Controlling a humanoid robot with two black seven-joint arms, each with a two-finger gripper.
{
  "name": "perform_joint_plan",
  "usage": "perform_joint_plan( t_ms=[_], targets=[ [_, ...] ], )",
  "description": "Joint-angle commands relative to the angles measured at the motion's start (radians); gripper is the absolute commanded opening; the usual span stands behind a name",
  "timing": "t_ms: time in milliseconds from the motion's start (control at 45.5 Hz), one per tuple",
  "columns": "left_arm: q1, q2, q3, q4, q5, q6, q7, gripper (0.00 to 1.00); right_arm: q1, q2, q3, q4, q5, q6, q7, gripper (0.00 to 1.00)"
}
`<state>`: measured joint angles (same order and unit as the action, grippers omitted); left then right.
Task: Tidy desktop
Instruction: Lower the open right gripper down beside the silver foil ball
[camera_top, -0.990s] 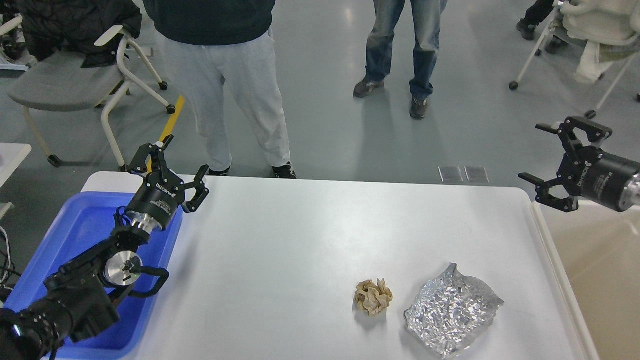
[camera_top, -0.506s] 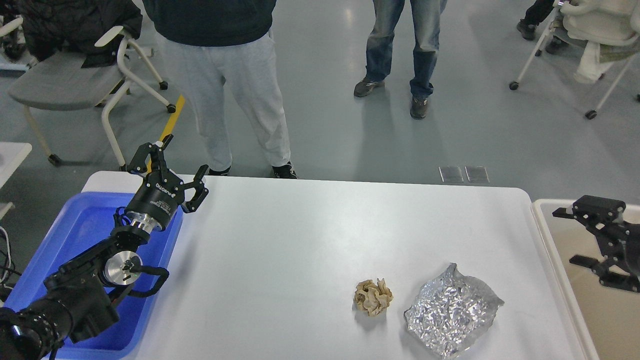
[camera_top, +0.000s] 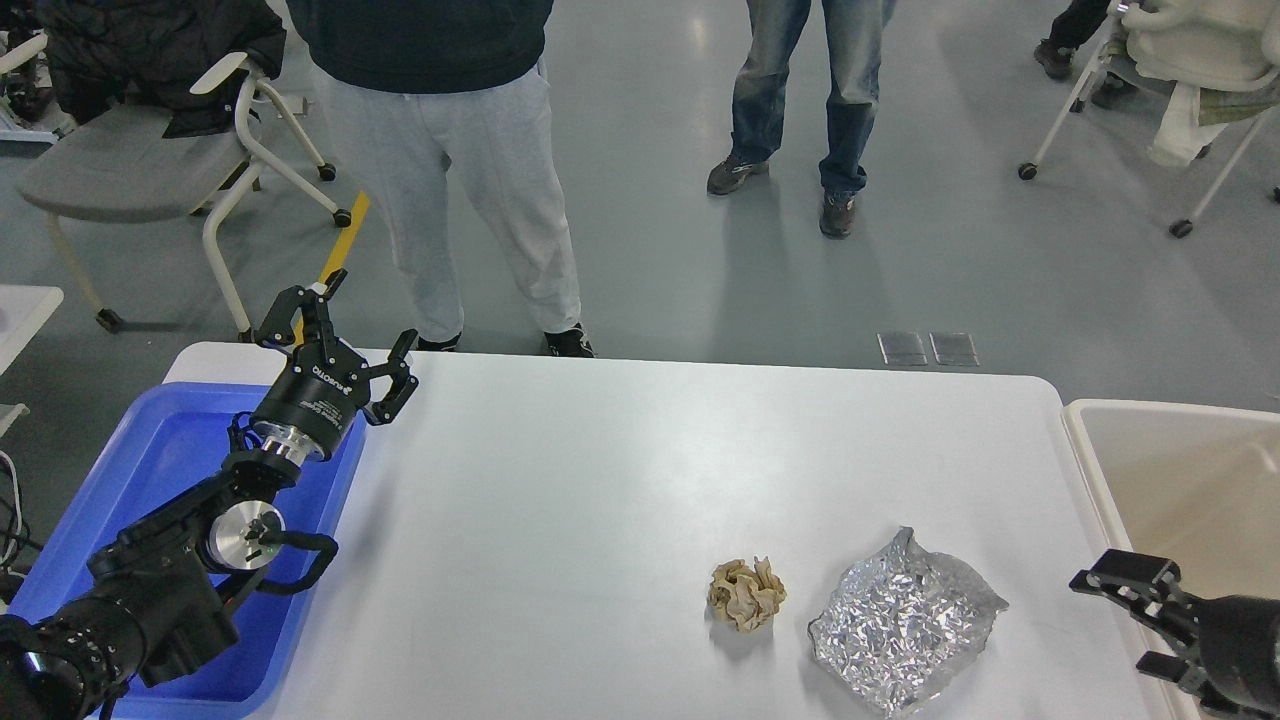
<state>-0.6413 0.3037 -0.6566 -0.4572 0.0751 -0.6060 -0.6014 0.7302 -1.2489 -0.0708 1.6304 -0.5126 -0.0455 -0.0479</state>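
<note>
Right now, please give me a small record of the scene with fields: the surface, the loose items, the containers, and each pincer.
surface: white desktop, mostly bare
loose items: crumpled brown paper ball; crinkled foil sheet to its right, apart from it
containers: blue tub at the left edge; beige bin at the right edge
left pincer: open, holding nothing, above the tub's far corner
right pincer: open, holding nothing, low by the bin's near rim, right of the foil
people: two standing beyond the table

Desktop (camera_top: 600, 470) smooth, slightly glossy; foil sheet (camera_top: 905, 622) crinkled, shiny (metallic); paper wad (camera_top: 746, 594) crumpled, matt.
</note>
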Motion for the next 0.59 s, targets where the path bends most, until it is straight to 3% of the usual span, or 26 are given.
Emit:
perform_joint_plan(
  t_ms=[0, 572],
  targets=[
    [0.000, 0.000, 0.000, 0.000, 0.000, -0.003, 0.000, 1.00, 0.001, 0.078, -0.075, 0.016, -0.027, -0.100, 0.000, 1.00],
    [0.000, 0.000, 0.000, 0.000, 0.000, -0.003, 0.000, 1.00, 0.017, 0.221, -0.076, -0.021, 0.032, -0.143, 0.000, 1.00]
  ],
)
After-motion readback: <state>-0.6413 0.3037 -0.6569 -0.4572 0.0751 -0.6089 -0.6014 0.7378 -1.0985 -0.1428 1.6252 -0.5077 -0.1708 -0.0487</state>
